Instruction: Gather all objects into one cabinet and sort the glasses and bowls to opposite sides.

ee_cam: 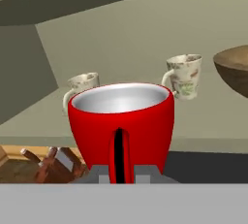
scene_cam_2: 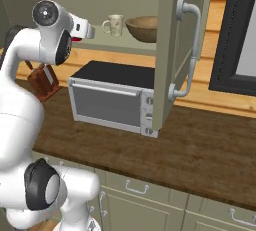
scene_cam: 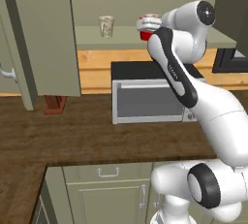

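- The hand (ee_cam: 118,172) is clamped on the red cup (ee_cam: 121,123), held upright at the front of the open cabinet (scene_cam_2: 167,50), above the microwave (scene_cam_2: 112,97) on the desk (scene_cam_2: 210,150).
- Two cream mugs (ee_cam: 184,76) (ee_cam: 81,86) stand on the cabinet shelf behind the cup.
- The wooden bowl (scene_cam_2: 141,28) rests further right on that shelf.

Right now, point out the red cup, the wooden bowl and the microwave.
red cup (ee_cam: 97,136), hand view, front wall.
wooden bowl (scene_cam_2: 142,29), right base view, outer side.
microwave (scene_cam: 147,101), left base view, door glass.
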You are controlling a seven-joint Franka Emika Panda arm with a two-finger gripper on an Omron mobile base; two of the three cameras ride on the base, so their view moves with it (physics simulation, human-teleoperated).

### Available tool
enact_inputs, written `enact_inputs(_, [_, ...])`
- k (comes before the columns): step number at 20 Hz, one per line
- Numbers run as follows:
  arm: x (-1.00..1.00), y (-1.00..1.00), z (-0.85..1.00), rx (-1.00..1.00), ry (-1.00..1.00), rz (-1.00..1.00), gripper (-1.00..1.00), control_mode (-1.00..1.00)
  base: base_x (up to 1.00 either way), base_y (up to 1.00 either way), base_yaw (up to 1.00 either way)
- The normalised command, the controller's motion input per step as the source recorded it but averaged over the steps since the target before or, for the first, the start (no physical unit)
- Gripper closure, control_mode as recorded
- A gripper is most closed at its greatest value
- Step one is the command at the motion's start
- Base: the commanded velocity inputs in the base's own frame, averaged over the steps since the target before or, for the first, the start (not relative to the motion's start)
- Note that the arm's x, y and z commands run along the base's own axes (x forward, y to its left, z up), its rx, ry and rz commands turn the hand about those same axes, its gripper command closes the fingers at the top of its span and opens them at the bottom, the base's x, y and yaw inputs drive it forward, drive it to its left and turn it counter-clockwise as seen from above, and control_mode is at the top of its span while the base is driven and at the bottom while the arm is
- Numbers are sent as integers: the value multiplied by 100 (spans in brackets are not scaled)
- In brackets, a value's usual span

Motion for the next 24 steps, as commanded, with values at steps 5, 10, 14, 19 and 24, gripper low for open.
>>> enact_inputs(5, [100, 0, -12, -9, 9, 0, 100, -100, 0, 0, 0])
enact_inputs(10, [100, 2, -11, -10, 3, 0, 100, -100, 0, 0, 0])
enact_inputs(14, [97, 14, -26, -10, 1, 1, 100, -100, 0, 0, 0])
enact_inputs(19, [91, 15, -34, -5, 0, 5, 100, -100, 0, 0, 0])
enact_inputs(24, [87, 7, -20, 0, 0, 3, 100, -100, 0, 0, 0])
